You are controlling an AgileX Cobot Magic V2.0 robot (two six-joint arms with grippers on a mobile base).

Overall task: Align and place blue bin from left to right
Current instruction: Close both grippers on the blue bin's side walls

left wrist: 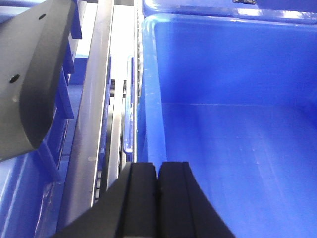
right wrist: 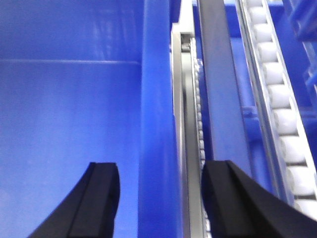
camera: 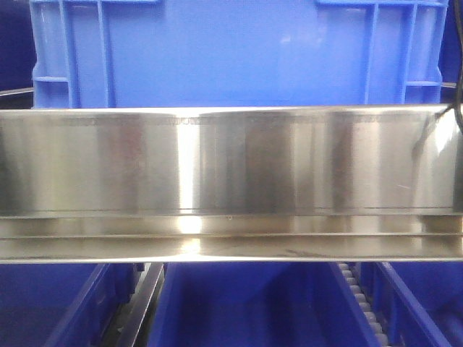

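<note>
The blue bin (camera: 239, 50) fills the top of the front view. It is a large bright-blue crate with ribbed corners, standing behind a steel rail. No gripper shows in that view. Both wrist views look into an open blue bin with a smooth floor (left wrist: 237, 158); I cannot tell whether it is that crate. My left gripper (left wrist: 158, 168) is shut with its fingers pressed together, holding nothing, just above this bin's left wall (left wrist: 151, 99). My right gripper (right wrist: 161, 168) is open, one finger (right wrist: 101, 198) inside the bin's right wall (right wrist: 158, 124) and the other outside.
A wide stainless-steel rail (camera: 231, 181) crosses the front view. Below it lie darker blue bins (camera: 246, 303), with a roller track (camera: 358, 293) between them. Metal rails (left wrist: 96, 124) run left of the bin, white rollers (right wrist: 282, 114) right of it. A dark grey part (left wrist: 34, 74) hangs at upper left.
</note>
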